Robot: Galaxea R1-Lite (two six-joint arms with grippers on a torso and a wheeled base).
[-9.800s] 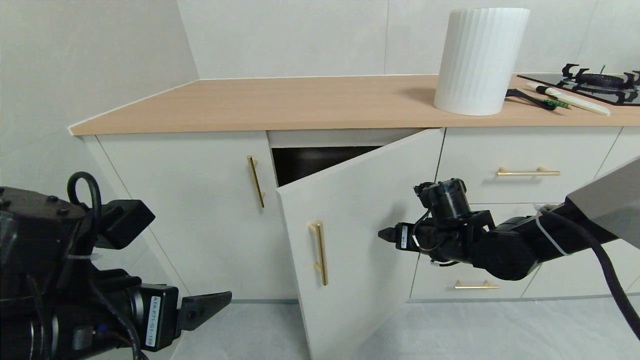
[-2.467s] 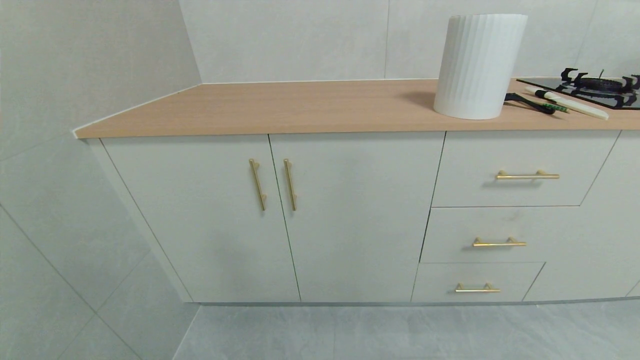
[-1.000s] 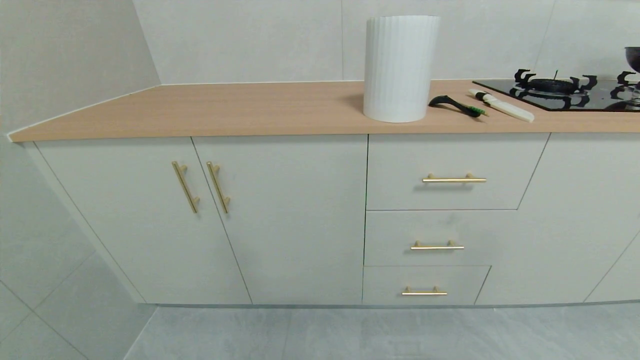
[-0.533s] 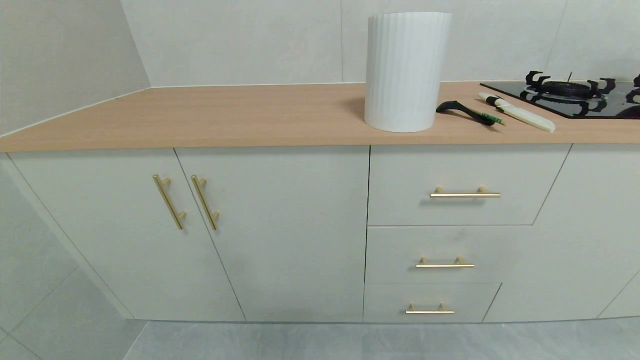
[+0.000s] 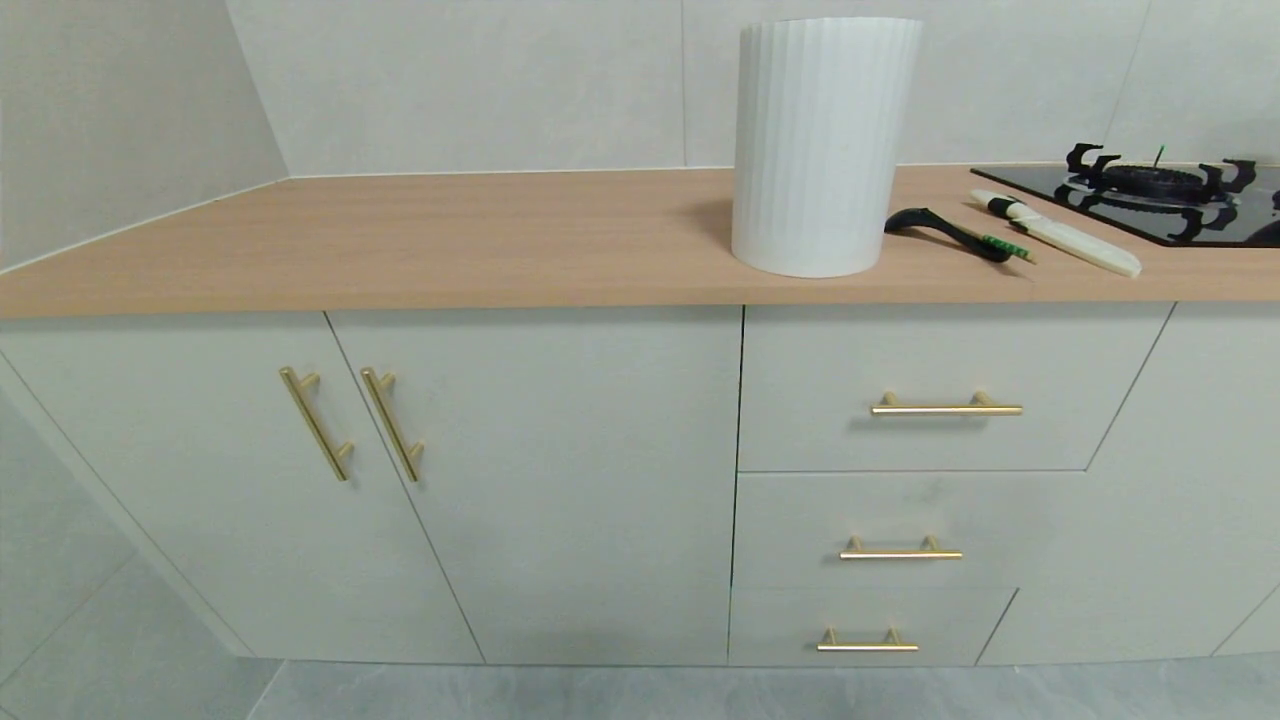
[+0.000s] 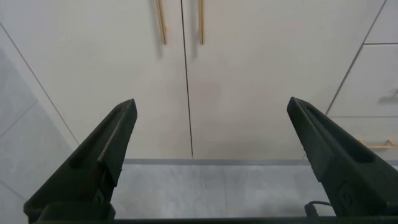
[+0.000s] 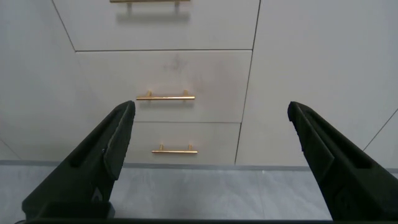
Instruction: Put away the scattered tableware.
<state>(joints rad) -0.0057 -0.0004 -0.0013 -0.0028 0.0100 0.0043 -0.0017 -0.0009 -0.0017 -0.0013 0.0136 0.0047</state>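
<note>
**Scattered tableware lying on the counter, both grippers hanging empty below**

Head view: a tall white ribbed cylindrical container (image 5: 825, 150) is standing on the light wooden countertop (image 5: 450, 240). Just beside its base, on the robot's right, a slim utensil with a curved black handle and a green-striped end (image 5: 950, 233) is lying flat; what kind it is I cannot tell. Next to it a long cream-white knife with a dark band (image 5: 1060, 243) is lying flat too. Both long axes are running diagonally, the knife's pale end pointing toward the counter's front edge and its banded end toward the black gas hob (image 5: 1160, 185).

Left wrist view: the left gripper (image 6: 211, 109) is hanging with fingers spread wide, holding nothing, facing the pale cabinet doors (image 6: 261, 81).

Right wrist view: the right gripper (image 7: 211, 109) is likewise spread wide and empty, facing the pale drawers with brass handles (image 7: 205, 74).

Judging the risks: a flat, thin piece could be slipping from a pinch; a nudge could be sending the knife over the edge; fingers reaching for the black handle could be knocking the container.
</note>
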